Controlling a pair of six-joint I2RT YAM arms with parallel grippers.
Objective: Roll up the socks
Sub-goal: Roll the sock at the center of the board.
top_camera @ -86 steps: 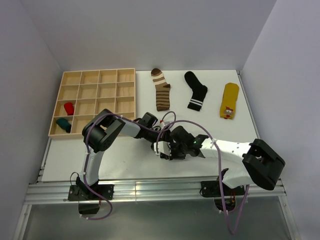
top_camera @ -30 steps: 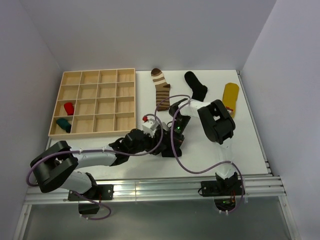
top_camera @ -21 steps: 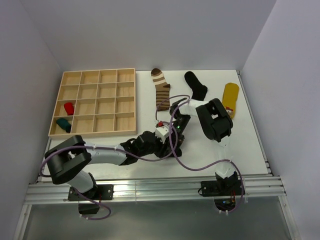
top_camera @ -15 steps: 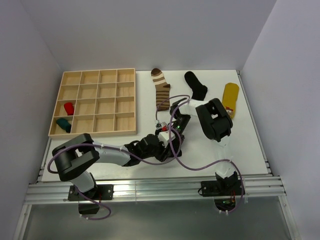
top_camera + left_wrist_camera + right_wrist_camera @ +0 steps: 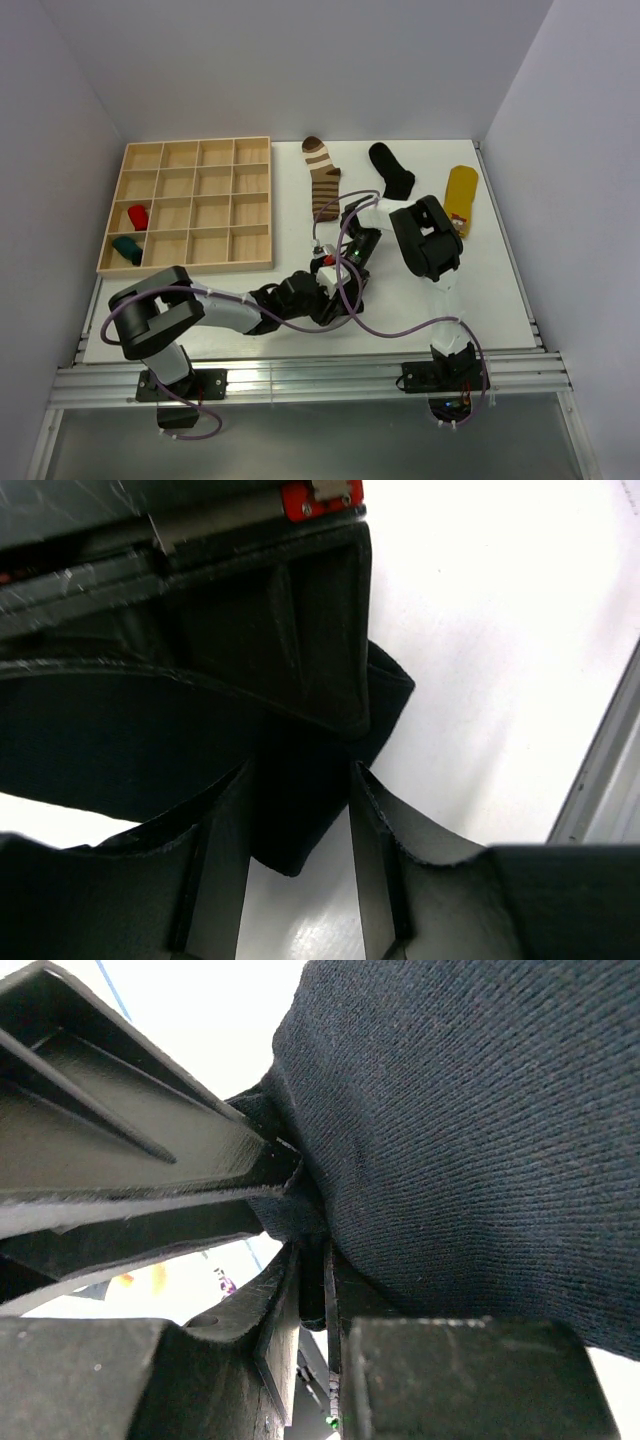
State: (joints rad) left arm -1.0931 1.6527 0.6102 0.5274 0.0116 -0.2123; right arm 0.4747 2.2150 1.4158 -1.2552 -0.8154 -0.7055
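A plain black sock [image 5: 480,1140] lies on the white table between both grippers, mostly hidden under them in the top view. My right gripper [image 5: 310,1260] [image 5: 352,262] is shut on a thin fold of it. My left gripper [image 5: 300,772] [image 5: 333,292] is open, its fingers [image 5: 225,870] straddling the sock's rounded end [image 5: 295,820]. At the back lie a brown-and-cream striped sock [image 5: 322,180], a black sock [image 5: 392,170] whose cuff the right arm covers, and a yellow sock [image 5: 460,198].
A wooden compartment tray [image 5: 186,268] stands at the back left, with a red roll [image 5: 137,216] and a teal roll [image 5: 127,248] in its left cells. Purple cables loop over the table's middle. The table's metal front edge [image 5: 600,780] runs near the left gripper.
My left gripper has opened beside the right gripper and around the black sock's end. The right gripper has closed on the sock.
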